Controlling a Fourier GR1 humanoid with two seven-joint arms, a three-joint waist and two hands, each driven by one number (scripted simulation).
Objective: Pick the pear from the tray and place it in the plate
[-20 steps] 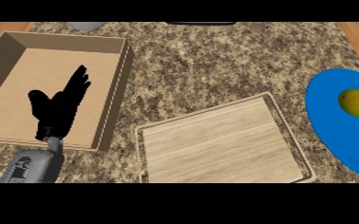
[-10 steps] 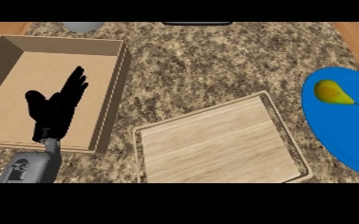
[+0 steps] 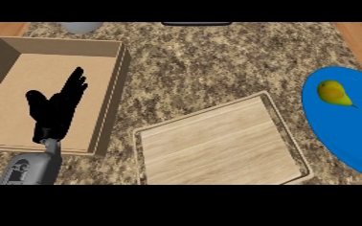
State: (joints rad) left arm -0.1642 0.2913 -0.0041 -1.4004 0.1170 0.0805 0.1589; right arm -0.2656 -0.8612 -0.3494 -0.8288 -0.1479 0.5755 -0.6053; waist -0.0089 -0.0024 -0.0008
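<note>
Pear (image 3: pixel 333 93): lies on the blue plate (image 3: pixel 332 129), right of the tray (image 3: pixel 219 148).
Tray: bare wood on the worktop (image 3: pixel 205 67).
Left robot hand (image 3: pixel 55 109): released, fingers straight, over the box (image 3: pixel 106 105) left of the tray.

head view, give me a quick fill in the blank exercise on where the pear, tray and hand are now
1. The pear lies on the blue ____.
2. The wooden tray holds ____.
3. The left hand shows over the open cardboard ____, fingers straight.
4. The plate is at the view's ____ edge.

Missing words: plate; nothing; box; right
</note>
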